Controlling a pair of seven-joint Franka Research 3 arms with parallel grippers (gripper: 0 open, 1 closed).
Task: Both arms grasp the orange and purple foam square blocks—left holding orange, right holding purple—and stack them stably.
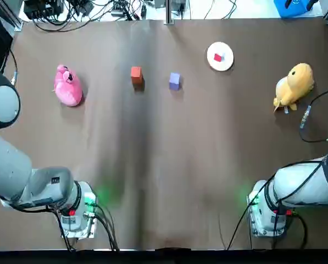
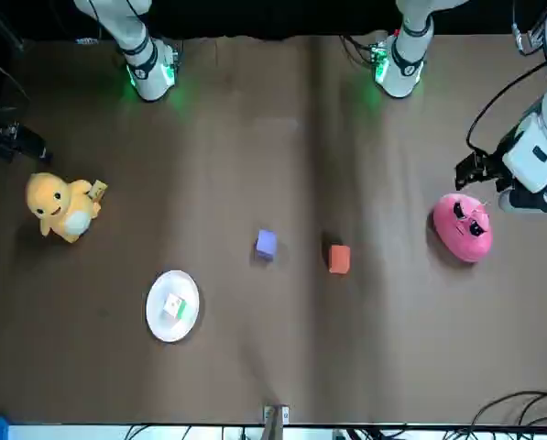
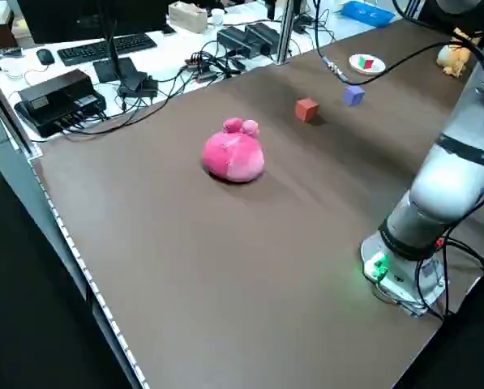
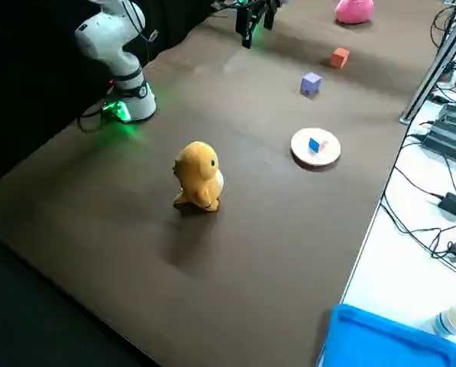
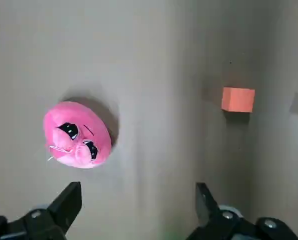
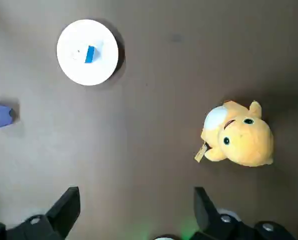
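Top view: orange block (image 1: 136, 74) at 12 o'clock of the table (image 1: 164, 165) centre, purple block (image 1: 174, 80) near it at 3 o'clock, not touching, both flat on the surface and ungrasped. Left gripper (image 5: 138, 192) raised near the pink plush (image 1: 68, 86), at 9 o'clock of the orange block, fingers spread, empty. Right gripper (image 6: 135, 195) raised near the yellow plush (image 1: 294, 85), at 3 o'clock of the purple block, fingers spread, empty.

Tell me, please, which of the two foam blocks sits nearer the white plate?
The purple block: it lies between the orange block and the white plate, while the orange one sits on the side of the pink plush toy.
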